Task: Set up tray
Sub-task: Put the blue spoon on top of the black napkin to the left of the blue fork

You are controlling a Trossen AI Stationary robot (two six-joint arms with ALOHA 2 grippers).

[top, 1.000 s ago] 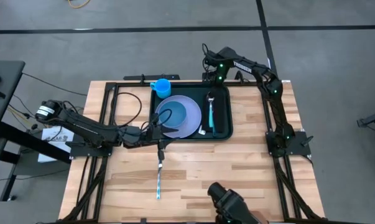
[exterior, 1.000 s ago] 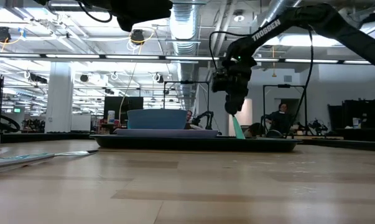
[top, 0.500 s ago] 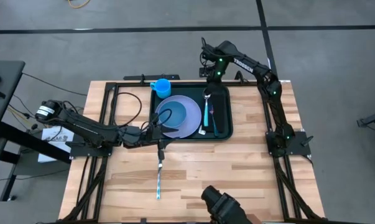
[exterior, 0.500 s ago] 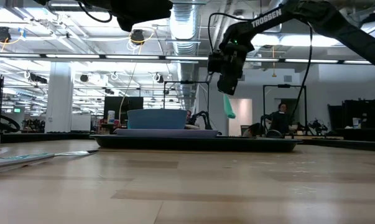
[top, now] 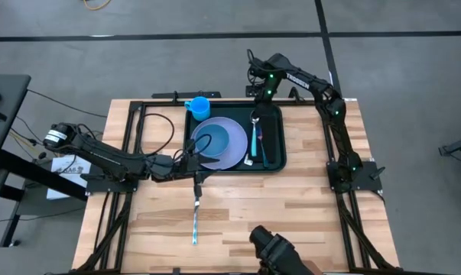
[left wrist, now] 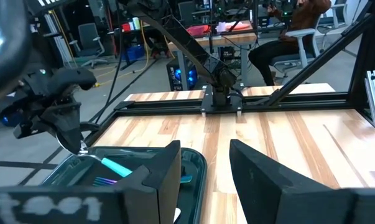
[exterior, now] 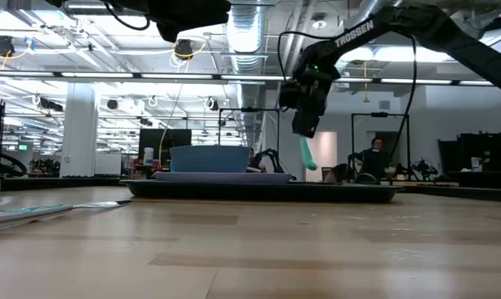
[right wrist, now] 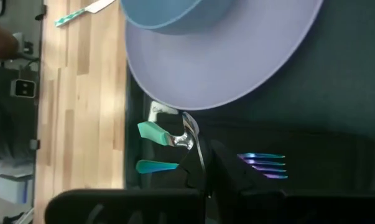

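High view: right gripper (top: 255,114) holds what looks like a spoon (top: 254,136) over tray (top: 274,164).

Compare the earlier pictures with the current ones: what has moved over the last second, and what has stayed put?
The right gripper, shut on the teal-handled metal spoon, lifted it off the dark green plastic tray, then dipped slightly. The spoon now hangs above the tray. The left gripper, the lilac round plate, the blue bowl, the blue cup and the teal-handled knife on the wooden table stayed unmoved.
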